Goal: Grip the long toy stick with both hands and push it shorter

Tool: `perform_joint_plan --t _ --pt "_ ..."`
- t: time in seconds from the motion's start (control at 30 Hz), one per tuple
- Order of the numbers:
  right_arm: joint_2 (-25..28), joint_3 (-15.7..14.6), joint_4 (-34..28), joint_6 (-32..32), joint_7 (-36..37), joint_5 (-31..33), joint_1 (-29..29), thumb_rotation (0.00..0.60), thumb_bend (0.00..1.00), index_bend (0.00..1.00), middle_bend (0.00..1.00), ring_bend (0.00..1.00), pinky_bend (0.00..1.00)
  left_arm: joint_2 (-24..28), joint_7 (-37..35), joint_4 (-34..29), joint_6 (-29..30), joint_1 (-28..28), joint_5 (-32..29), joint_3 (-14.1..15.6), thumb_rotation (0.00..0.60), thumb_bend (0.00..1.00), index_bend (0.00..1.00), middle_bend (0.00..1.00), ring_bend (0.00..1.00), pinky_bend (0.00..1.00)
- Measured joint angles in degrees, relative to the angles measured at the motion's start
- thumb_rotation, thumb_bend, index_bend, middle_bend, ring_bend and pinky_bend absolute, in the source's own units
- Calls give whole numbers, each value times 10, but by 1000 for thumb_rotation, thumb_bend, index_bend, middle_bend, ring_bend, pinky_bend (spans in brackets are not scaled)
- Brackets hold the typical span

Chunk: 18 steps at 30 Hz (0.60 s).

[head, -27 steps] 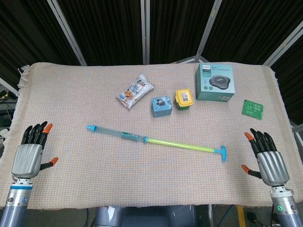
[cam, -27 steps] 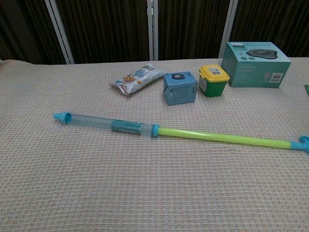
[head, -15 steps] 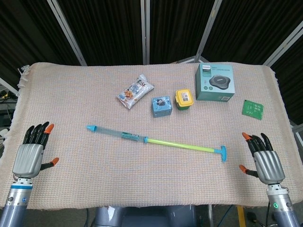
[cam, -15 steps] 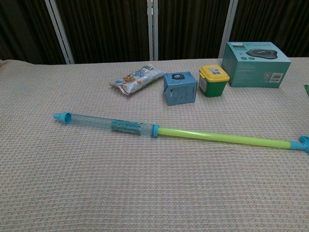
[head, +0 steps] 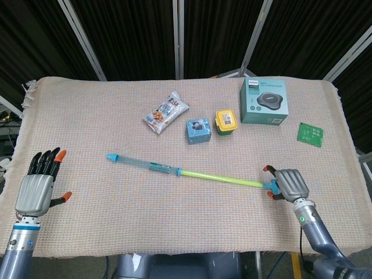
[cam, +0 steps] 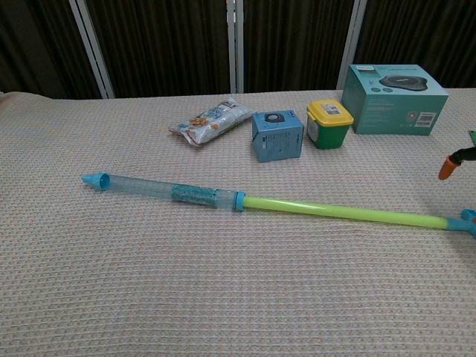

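The long toy stick lies slantwise across the table's middle: a clear blue tube on the left, a yellow-green rod on the right, and a blue T-handle at the right end. My right hand is at that handle, orange fingertips spread above and below it. In the chest view one fingertip hovers above the stick, apart from it. My left hand is near the table's left edge with fingers extended, holding nothing, well left of the tube's tip.
Behind the stick are a snack bag, a small blue box, a yellow-lidded green tub and a teal carton. A green card lies at the right. A woven cloth covers the table.
My right hand has moved left from the table's right edge to the stick's handle end, and a fingertip now shows in the chest view. The stick and my left hand have stayed put.
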Motion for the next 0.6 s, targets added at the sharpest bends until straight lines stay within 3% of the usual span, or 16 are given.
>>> perform_joint_plan --t 0.2,0.6 --pt "-47 9 32 -28 -44 50 31 600 285 436 1000 1000 1000 -1 0 2 -7 0 -2 -2 600 0 0 0 0 0" --pt "-63 -1 43 -31 -49 55 39 600 294 464 1000 1000 1000 -1 -1 5 -16 1 -6 -6 600 0 0 0 0 0"
